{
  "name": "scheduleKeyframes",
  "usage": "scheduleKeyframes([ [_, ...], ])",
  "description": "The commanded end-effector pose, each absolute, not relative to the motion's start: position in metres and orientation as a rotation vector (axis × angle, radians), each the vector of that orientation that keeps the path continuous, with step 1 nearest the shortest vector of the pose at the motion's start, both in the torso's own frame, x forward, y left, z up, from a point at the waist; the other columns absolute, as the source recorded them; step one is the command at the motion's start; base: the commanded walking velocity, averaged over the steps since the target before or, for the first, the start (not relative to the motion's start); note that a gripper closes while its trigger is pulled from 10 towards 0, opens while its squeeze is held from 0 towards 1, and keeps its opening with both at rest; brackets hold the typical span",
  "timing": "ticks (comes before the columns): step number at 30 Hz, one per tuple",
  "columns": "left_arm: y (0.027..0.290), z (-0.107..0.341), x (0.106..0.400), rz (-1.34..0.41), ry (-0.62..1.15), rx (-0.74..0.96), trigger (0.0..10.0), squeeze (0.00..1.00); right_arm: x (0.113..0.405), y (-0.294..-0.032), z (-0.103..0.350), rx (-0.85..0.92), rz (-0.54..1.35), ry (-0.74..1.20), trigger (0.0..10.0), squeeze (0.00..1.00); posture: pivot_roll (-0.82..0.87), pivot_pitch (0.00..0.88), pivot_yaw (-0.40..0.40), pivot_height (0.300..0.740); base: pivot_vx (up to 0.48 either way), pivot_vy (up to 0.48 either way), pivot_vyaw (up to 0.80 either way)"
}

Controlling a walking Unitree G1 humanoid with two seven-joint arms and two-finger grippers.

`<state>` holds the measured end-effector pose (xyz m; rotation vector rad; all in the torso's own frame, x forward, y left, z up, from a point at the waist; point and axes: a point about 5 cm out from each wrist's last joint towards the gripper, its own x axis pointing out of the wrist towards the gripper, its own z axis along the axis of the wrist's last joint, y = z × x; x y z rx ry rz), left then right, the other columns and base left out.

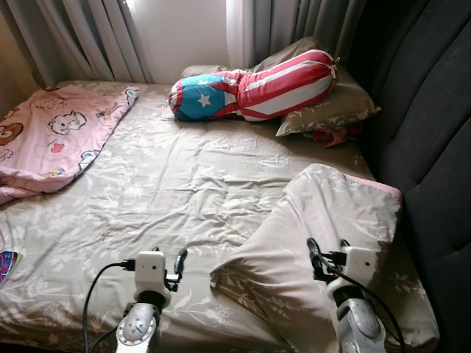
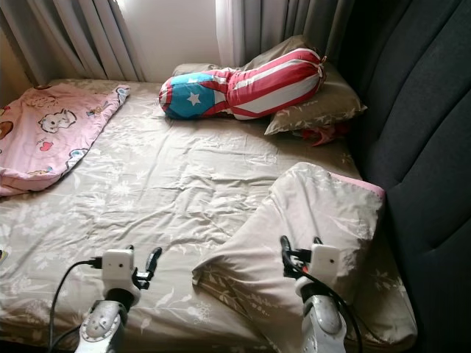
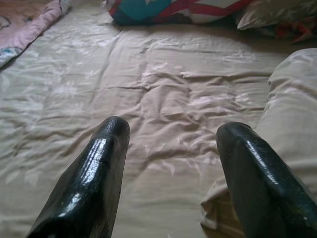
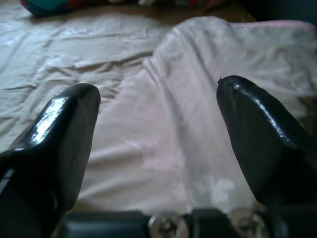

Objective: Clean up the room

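Fingers of the right gripper [image 4: 158, 144] stand wide apart with nothing between them, hovering just above the near slope of the loose beige pillow [image 1: 324, 235], which lies askew on the bed [image 1: 169, 184] close to the dark headboard [image 1: 430, 147]. On the far side of that pillow from the headboard, the left gripper [image 3: 171, 163] is also spread wide and empty, poised over bare sheet just beside the pillow's near corner.

Judging by the task, the step in hand is to take hold of this pillow and set it straight. A good grasp would pinch a fold of the cover near an edge or corner, since the stuffed middle looks too thick for the fingers to span; using both grippers on opposite sides should keep it from sagging.

Beyond the pillow, toward the curtains [image 1: 88, 37], a striped red, white and blue bolster [image 1: 257, 88] rests on a second beige pillow [image 1: 331, 110], with something red [image 1: 331, 136] tucked beside that one against the headboard. Well away from the headboard, a pink cartoon blanket [image 1: 59, 140] lies bunched at the bed's opposite edge. Nothing blocks the reach; the rumpled sheet could snag if the pillow is dragged.
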<state>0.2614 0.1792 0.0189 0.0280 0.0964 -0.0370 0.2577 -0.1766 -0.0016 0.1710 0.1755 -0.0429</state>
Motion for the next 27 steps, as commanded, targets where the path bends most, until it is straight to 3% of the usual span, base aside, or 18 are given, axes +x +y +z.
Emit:
scheduleKeyframes([
  [1,0.173,0.02,0.266,-0.072,0.101,0.031,10.0,0.0,0.256,-0.174,0.0,0.159,-0.04,0.164,10.0,0.0,-0.1,0.0,-0.028,0.698,0.0,0.0,0.0],
  [23,0.165,0.02,0.261,-0.071,0.117,-0.006,10.0,0.0,0.263,-0.191,0.009,0.053,-0.04,0.166,10.0,0.0,-0.12,0.016,-0.063,0.698,0.0,0.0,0.0],
  [27,0.165,0.02,0.262,-0.071,0.119,-0.007,10.0,0.0,0.262,-0.188,0.006,0.05,-0.046,0.187,10.0,0.0,-0.12,0.029,-0.062,0.678,0.0,0.0,0.0],
])
